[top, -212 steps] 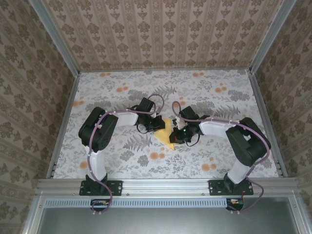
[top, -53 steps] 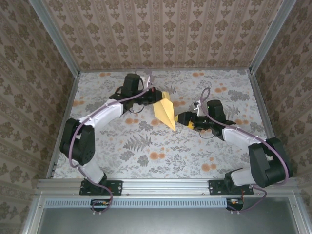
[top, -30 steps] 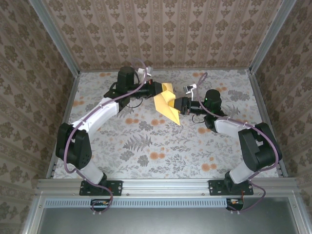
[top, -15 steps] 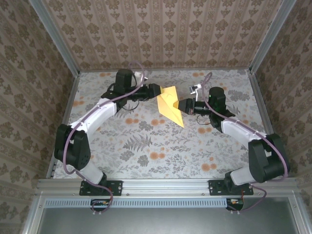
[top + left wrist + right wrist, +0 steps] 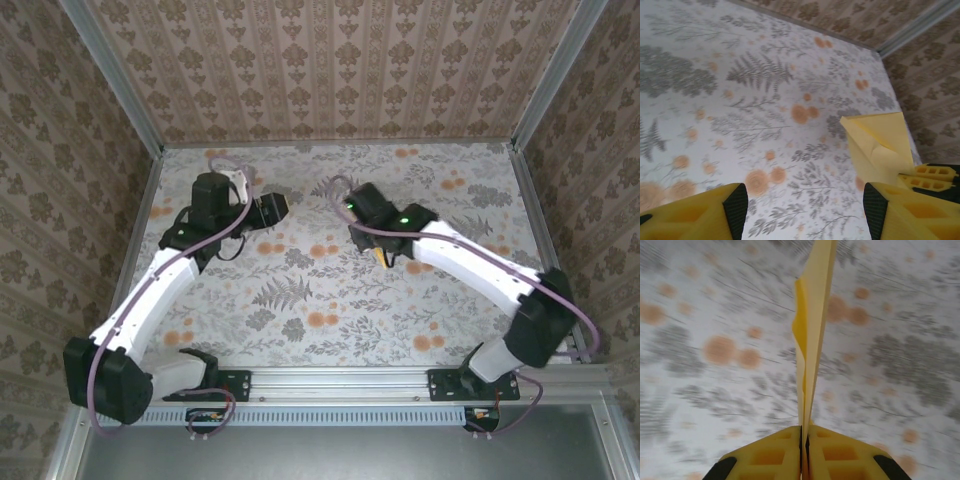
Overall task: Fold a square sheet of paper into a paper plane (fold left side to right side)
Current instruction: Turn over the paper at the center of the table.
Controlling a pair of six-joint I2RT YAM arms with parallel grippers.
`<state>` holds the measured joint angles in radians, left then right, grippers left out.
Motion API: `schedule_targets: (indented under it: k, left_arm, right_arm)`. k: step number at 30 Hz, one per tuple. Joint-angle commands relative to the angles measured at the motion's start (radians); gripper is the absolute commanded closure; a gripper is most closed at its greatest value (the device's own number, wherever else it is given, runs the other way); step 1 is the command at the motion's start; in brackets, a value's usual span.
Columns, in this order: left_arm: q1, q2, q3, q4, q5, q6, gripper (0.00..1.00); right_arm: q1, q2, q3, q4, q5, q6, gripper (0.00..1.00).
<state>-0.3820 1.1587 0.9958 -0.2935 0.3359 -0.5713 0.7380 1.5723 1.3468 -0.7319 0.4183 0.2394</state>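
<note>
Pinched at its near end by the right fingers (image 5: 771,455), pressed together on the folded layers: the pale-yellow paper plane (image 5: 816,300). Held up off the flower-printed tabletop (image 5: 700,390), edge-on to the right wrist camera and running straight away from the grip, one inner layer a deeper yellow.

From the left wrist, the paper plane (image 5: 874,142) at the right of the view, a slanted flap folded across its face, its lower edge caught by the right fingers (image 5: 927,172). Spread wide and holding nothing, the left fingers (image 5: 702,212), apart from the paper, over the tabletop (image 5: 740,95).

From above, the left arm (image 5: 160,280) stretched toward the far left of the tabletop (image 5: 300,320), the right arm (image 5: 455,255) bent across the middle. A sliver of yellow beneath its wrist, paper or finger, impossible to tell.
</note>
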Motion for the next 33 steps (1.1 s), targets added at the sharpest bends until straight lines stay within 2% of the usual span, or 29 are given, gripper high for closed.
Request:
schedule_targets:
  k: [1,6,10,13,17,25,29,33]
  left_arm:
    - [0.019,-0.051,-0.018,-0.047,-0.093,0.027,0.35]
    - [0.041,-0.08,-0.026,-0.067,-0.092,0.032,0.34]
    - [0.048,-0.08,-0.027,-0.067,-0.08,0.027,0.34]
    - [0.053,-0.078,-0.028,-0.066,-0.069,0.025,0.34]
    - [0.06,-0.073,-0.027,-0.071,-0.052,0.024,0.34]
    - [0.069,-0.038,-0.023,-0.08,0.008,-0.001,0.33]
    - [0.07,-0.001,-0.043,-0.053,0.059,-0.034,0.31]
    - [0.046,0.048,-0.107,0.059,0.116,-0.101,0.31]
  right_arm:
    - [0.069,0.142,0.085,-0.218,0.409,-0.059,0.88]
    - [0.142,0.363,0.188,-0.267,0.537,-0.081,0.88]
    - [0.164,0.527,0.27,-0.316,0.545,-0.088,0.87]
    - [0.174,0.619,0.325,-0.361,0.495,-0.077,0.86]
    - [0.177,0.669,0.357,-0.38,0.345,-0.08,0.82]
    - [0.158,0.542,0.329,-0.361,0.058,-0.019,0.52]
    - [0.132,0.39,0.25,-0.332,-0.054,0.035,0.35]
    - [0.084,0.2,0.099,-0.23,-0.158,0.086,0.23]
